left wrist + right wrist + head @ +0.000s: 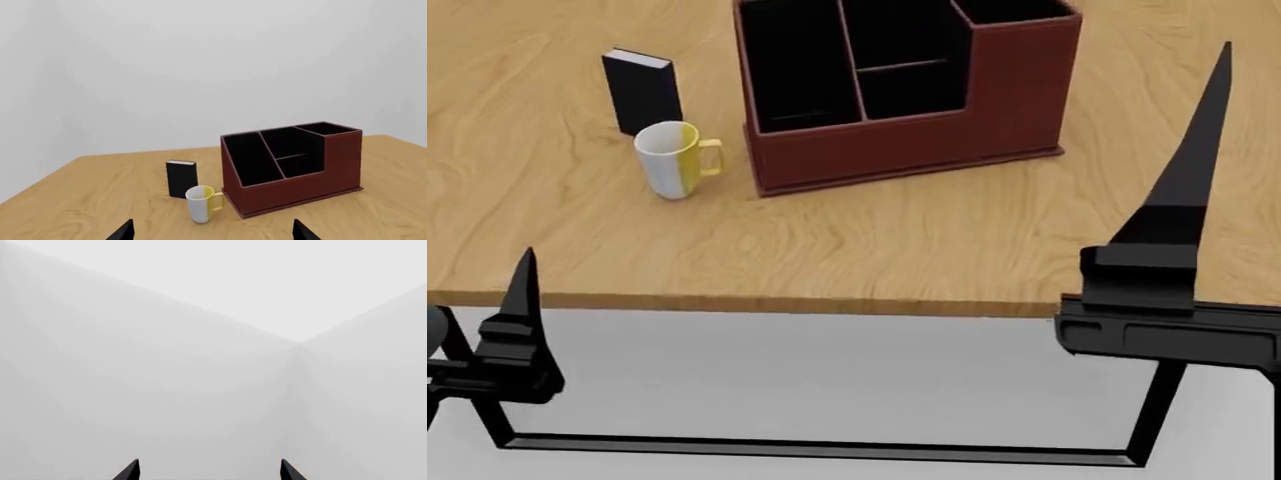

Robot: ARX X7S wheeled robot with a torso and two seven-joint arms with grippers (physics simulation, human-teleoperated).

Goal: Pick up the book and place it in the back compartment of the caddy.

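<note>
The black book (641, 90) stands upright on the wooden table (894, 240), left of the caddy (1014, 100); it also shows as the book (181, 178) in the left wrist view. The red-brown caddy (340, 160) has black cells. Its back compartment (914, 92) is the cell between the thin crossbar and the high far wall, also seen as the back compartment (301, 166). My left gripper (213, 233) is open and empty, short of the table's front edge. My right gripper (208, 472) is open, empty and faces bare grey walls.
A white-and-yellow mug (671, 160) stands just in front of the book, close to the caddy's left corner. The table's front edge (827, 298) runs across the head view. One left finger (523, 300) and a raised right finger (1194, 170) show there.
</note>
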